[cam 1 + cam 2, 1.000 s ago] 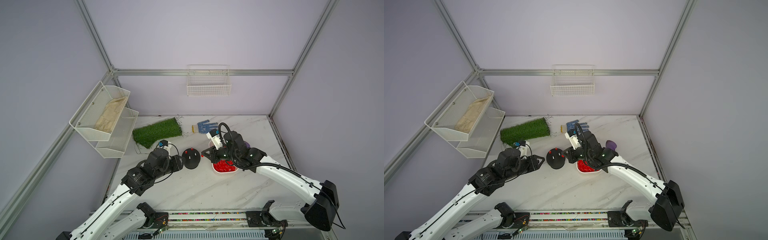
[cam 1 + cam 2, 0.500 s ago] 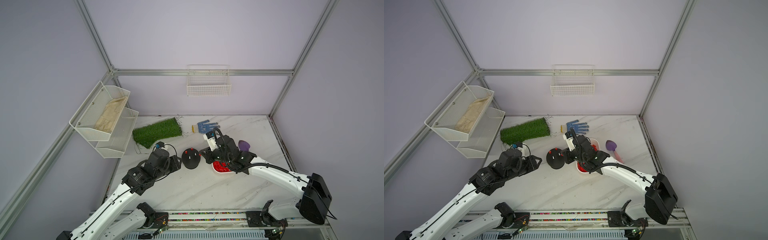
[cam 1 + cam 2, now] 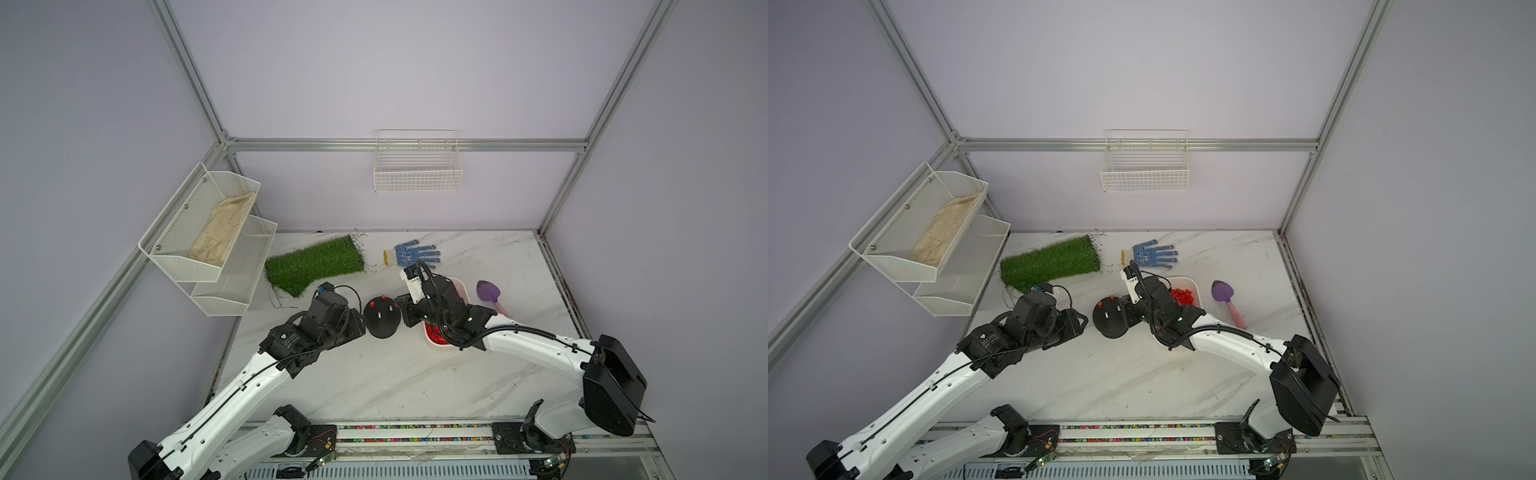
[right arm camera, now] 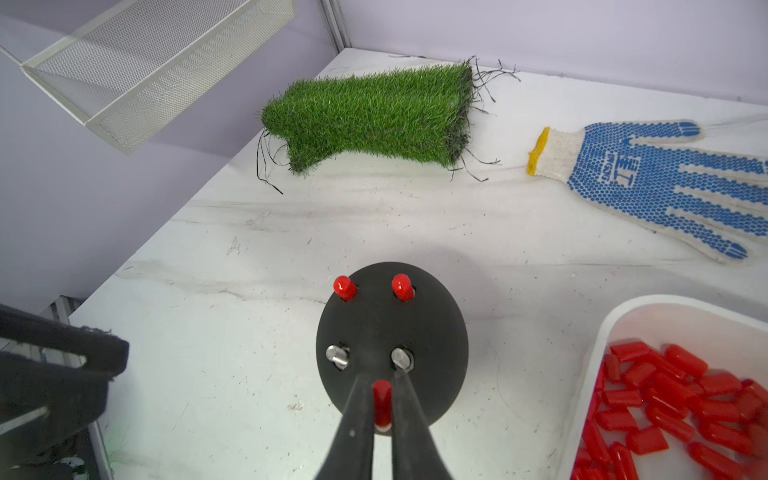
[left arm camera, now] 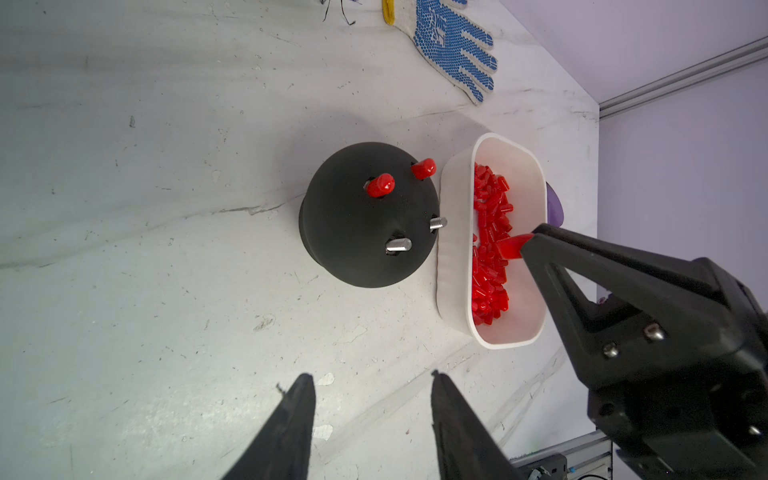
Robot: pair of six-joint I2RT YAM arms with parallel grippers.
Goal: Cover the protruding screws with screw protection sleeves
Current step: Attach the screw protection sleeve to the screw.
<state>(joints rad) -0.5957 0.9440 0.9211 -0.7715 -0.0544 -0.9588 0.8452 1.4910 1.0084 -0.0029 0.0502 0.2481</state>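
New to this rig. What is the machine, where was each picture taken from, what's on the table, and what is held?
Two white robot arms with pincer grippers work on a marble table. Two pictures look down from two overhead cameras; two come from wrist cameras. On the table: a black dome with four screws, two capped red, two bare; a white tray of red sleeves; a grass patch, a glove, a purple scoop. The right gripper pinches one sleeve near the dome; the left gripper is open and empty.
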